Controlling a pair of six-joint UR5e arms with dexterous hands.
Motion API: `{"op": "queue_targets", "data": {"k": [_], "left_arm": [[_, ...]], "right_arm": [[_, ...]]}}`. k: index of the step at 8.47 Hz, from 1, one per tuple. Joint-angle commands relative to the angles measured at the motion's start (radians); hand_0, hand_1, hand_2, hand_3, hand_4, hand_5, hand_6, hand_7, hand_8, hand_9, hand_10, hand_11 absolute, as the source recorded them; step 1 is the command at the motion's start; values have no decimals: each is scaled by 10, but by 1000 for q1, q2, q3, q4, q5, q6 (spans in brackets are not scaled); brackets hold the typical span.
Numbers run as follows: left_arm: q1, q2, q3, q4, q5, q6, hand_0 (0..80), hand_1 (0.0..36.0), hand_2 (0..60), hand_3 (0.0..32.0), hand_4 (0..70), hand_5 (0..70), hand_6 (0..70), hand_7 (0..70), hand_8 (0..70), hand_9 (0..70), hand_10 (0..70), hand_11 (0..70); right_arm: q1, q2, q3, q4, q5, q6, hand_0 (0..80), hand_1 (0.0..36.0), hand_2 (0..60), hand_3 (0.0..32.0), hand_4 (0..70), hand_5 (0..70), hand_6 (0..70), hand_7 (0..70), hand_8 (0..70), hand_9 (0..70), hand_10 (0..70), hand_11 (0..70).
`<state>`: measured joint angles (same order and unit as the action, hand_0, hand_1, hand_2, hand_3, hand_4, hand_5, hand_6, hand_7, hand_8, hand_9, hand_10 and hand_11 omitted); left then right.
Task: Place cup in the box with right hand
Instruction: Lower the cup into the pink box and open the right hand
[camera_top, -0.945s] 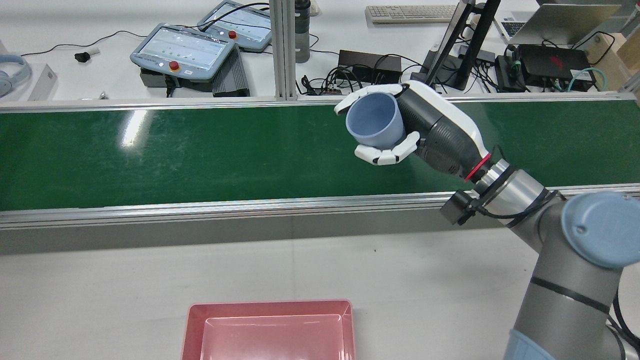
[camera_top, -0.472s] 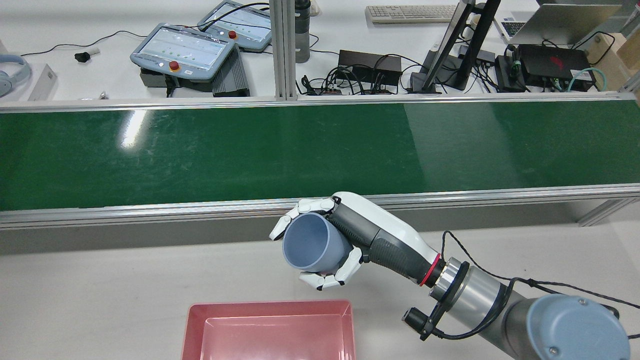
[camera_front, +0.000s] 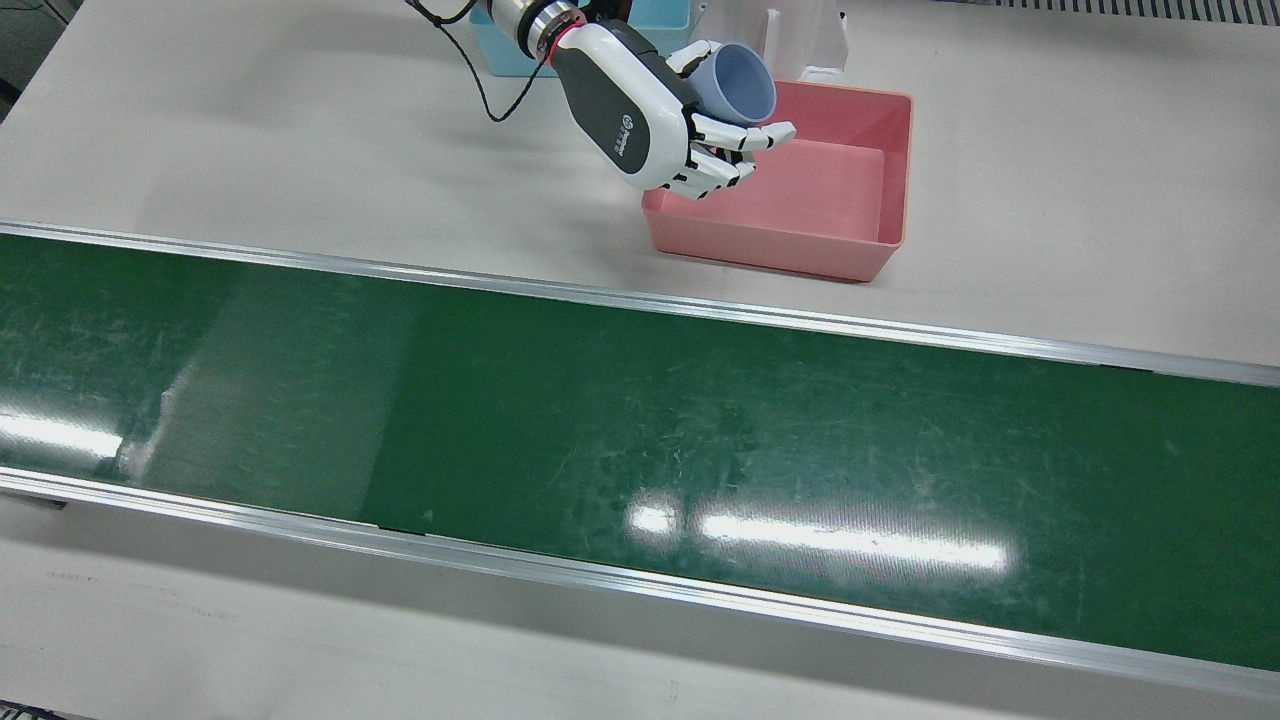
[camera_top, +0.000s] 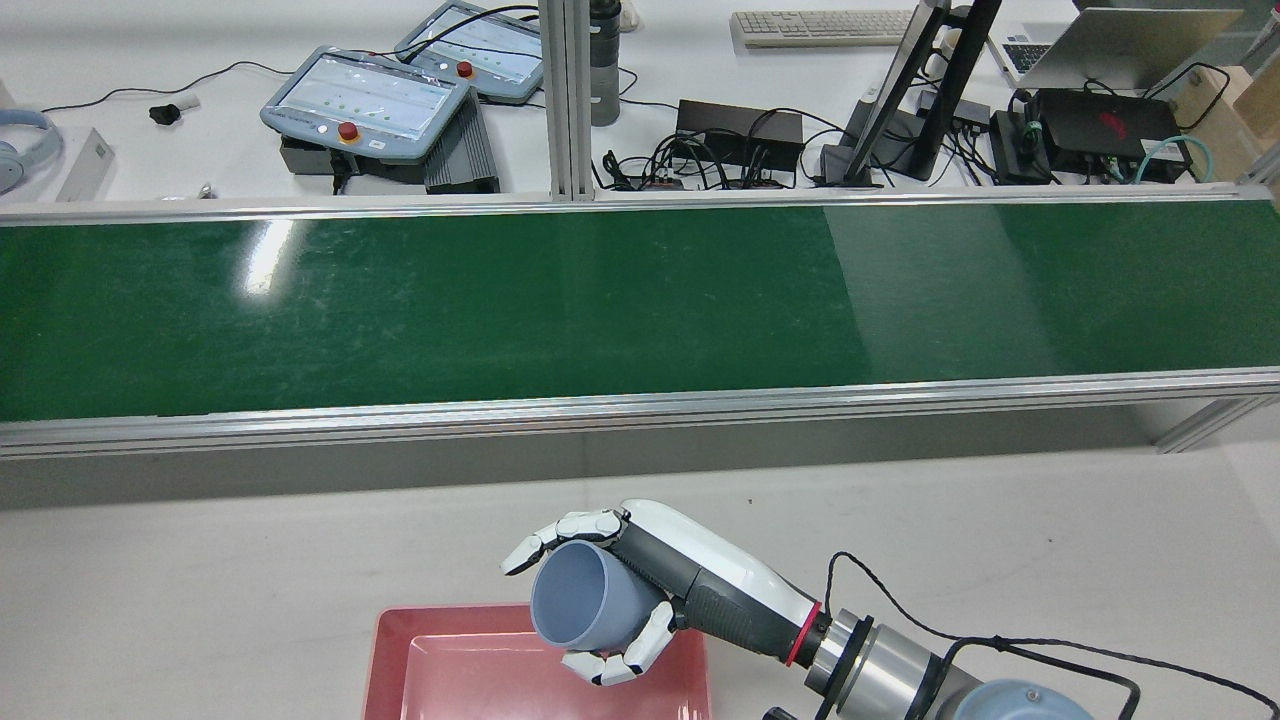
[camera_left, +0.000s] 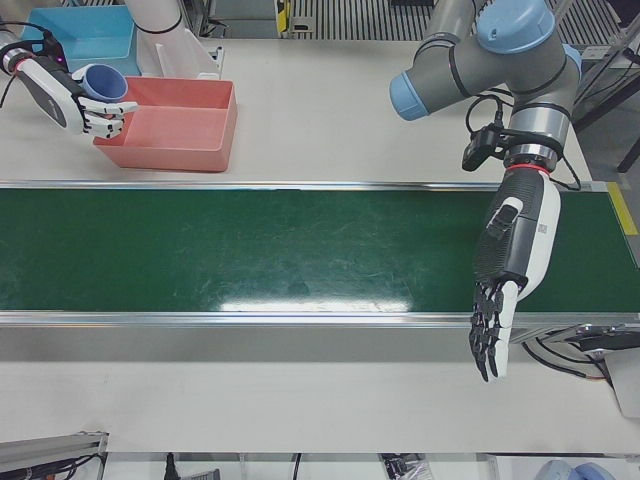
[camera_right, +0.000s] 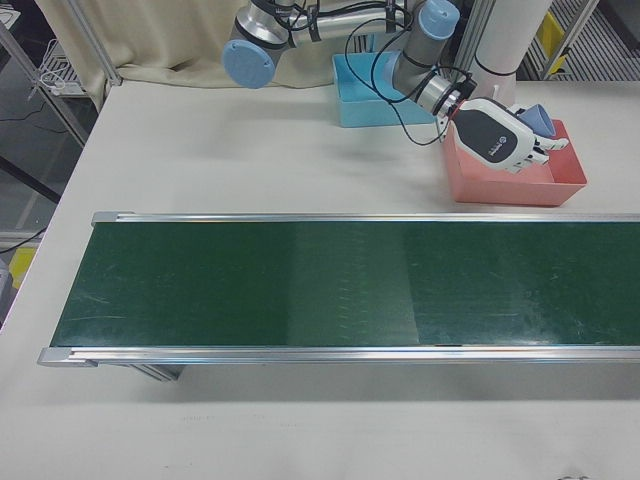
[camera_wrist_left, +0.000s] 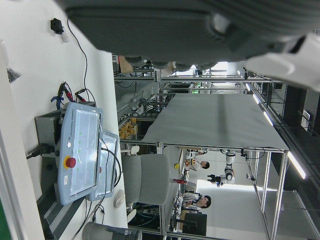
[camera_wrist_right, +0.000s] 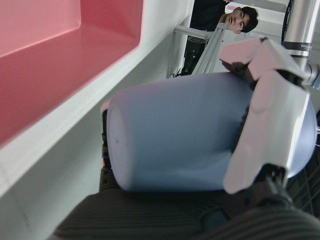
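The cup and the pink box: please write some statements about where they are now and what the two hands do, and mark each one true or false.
1. The right hand holds the cup. True.
2. The cup stands upright on the floor of the pink box. False: it is tilted on its side in the hand's fingers, above the box's edge, not set down.
3. The green belt carries nothing. True.
4. The left hand is shut on a second cup. False: it hangs over the belt's end with fingers apart, holding nothing.
5. The pink box lies on the green belt. False: it sits on the white table beside the belt.
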<state>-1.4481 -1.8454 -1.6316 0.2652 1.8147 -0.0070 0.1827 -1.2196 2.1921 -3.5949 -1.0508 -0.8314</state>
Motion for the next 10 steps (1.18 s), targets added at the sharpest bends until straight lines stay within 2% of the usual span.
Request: {"op": "queue_targets", "data": {"k": [1,2,4,5,6,7,8,9,10], "left_arm": [[0,0,-1,0,0,1,0,0,0,0,0,0,0,0,0,0,0,0],[0,0,1,0,2,1,0,0,0,0,0,0,0,0,0,0,0,0],[-1,0,1,0,0,-1,0,0,0,0,0,0,0,0,0,0,0,0],[0,0,1,-1,0,1,0,0,0,0,0,0,0,0,0,0,0,0],[0,0,1,-1,2,1,0,0,0,0,0,0,0,0,0,0,0,0],[0,0,1,0,0,-1,0,0,0,0,0,0,0,0,0,0,0,0],[0,0,0,0,0,-1,0,0,0,0,0,0,0,0,0,0,0,0],[0,0,-1,0,0,1,0,0,0,0,0,0,0,0,0,0,0,0],[-1,0,-1,0,0,1,0,0,0,0,0,0,0,0,0,0,0,0]], "right_arm": [[-61,3,-29,24,23,-27,550,360,600,0,43,220,355,700,628,700,383,570],[-62,-6,-26,24,22,-26,549,360,600,0,41,219,353,700,623,700,379,564],[-69,-24,-25,24,23,-31,576,360,600,0,3,207,314,700,562,700,341,517],[-72,-18,-26,24,25,-29,608,360,600,0,0,166,194,621,361,560,214,348],[-72,-18,-26,25,25,-29,588,249,58,0,0,108,140,480,221,382,120,200],[-72,-18,-28,24,25,-29,530,161,0,0,0,69,69,198,78,151,56,103],[-72,-18,-28,25,25,-28,512,149,0,0,0,53,35,75,6,31,7,31],[-72,-18,-28,25,25,-26,497,138,0,0,0,43,30,75,0,9,0,0],[-72,-18,-28,25,25,-26,487,127,0,0,0,38,26,64,0,0,0,0]]}}
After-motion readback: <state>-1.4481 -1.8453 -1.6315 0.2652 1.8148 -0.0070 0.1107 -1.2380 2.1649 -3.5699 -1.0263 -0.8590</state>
